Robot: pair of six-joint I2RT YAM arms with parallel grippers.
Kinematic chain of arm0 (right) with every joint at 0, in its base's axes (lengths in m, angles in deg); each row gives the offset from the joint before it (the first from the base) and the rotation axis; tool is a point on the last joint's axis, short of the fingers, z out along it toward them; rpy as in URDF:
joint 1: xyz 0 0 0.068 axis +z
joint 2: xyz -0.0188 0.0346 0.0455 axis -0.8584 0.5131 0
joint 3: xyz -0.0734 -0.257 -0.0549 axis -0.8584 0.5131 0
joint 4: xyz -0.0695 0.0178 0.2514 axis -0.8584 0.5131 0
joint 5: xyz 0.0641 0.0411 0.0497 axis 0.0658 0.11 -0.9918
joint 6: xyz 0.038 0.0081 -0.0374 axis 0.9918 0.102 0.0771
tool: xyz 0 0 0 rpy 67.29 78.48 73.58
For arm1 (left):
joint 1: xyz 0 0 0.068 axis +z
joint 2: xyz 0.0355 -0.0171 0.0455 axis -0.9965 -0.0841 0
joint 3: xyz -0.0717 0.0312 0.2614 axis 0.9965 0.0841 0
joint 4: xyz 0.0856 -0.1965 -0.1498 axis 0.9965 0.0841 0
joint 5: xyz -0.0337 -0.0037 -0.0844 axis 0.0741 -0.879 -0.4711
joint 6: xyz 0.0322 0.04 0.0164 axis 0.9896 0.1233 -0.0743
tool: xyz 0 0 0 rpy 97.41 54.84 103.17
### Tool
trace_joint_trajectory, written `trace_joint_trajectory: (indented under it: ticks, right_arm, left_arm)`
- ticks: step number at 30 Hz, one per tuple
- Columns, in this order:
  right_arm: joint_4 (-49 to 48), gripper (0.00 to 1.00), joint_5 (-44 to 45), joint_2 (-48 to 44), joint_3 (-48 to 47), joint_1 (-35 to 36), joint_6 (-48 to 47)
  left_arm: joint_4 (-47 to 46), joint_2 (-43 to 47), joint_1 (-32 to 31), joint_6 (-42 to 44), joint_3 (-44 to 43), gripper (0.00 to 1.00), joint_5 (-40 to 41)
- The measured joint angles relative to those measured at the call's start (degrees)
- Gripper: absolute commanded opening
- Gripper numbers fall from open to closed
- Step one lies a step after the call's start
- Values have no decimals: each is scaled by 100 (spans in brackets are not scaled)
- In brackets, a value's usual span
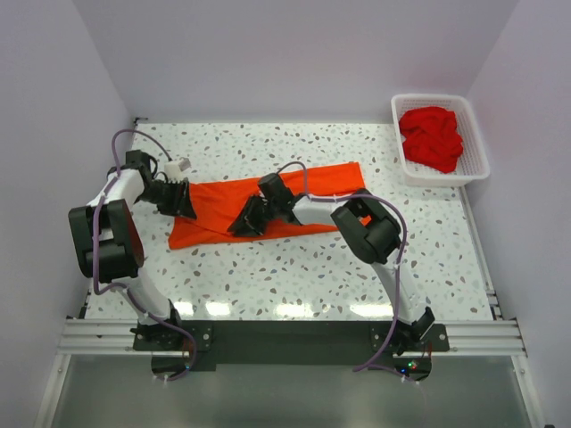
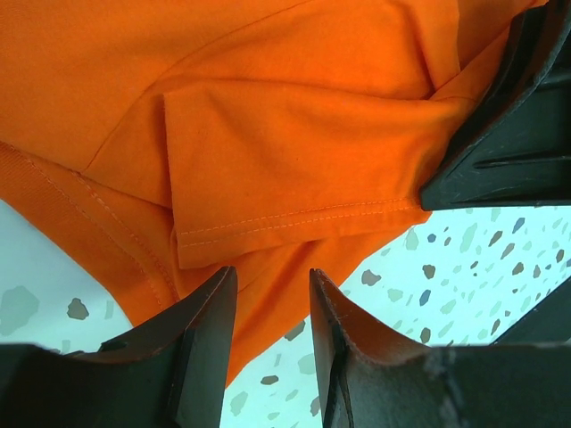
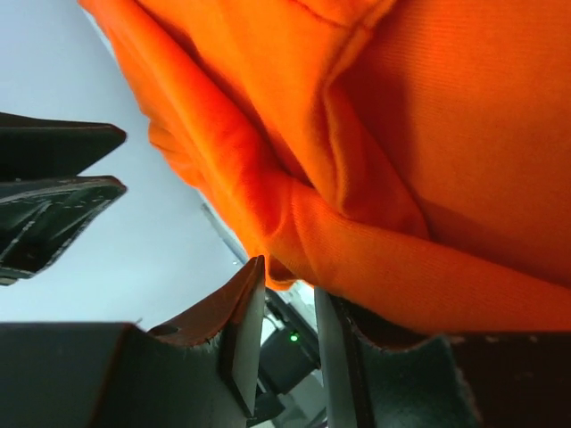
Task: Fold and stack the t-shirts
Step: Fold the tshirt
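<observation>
Speckled worktop [image 1: 294, 276] with white basket [image 1: 476, 134]
The lattice basket is set at the far right corner; pale walls [image 1: 268, 53] are seen around, an aluminium rail [image 1: 94, 337] along the near edge.

This looks like a robot lab, a small test cell. A left arm [image 1: 107, 236] and a right arm [image 1: 370, 232] are bolted to a metal rail [image 1: 285, 337] at the near edge of a speckled table [image 1: 294, 276]. Plain pale walls [image 1: 285, 53] close it on the left, far and right sides. Loose cables [image 1: 390, 334] hang from the arms.
</observation>
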Motion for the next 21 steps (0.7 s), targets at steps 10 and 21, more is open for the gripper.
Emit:
trace_joint_trajectory:
  ticks: [10,21]
  right_arm:
    - [-472,0,-221,63,2,-87,505]
    - [-1639,1,-472,186,4,-802,1010]
  left_arm:
    - [48,0,4,-4,-68,43,48]
    - [66,-7,39,-55,-466,44,-15]
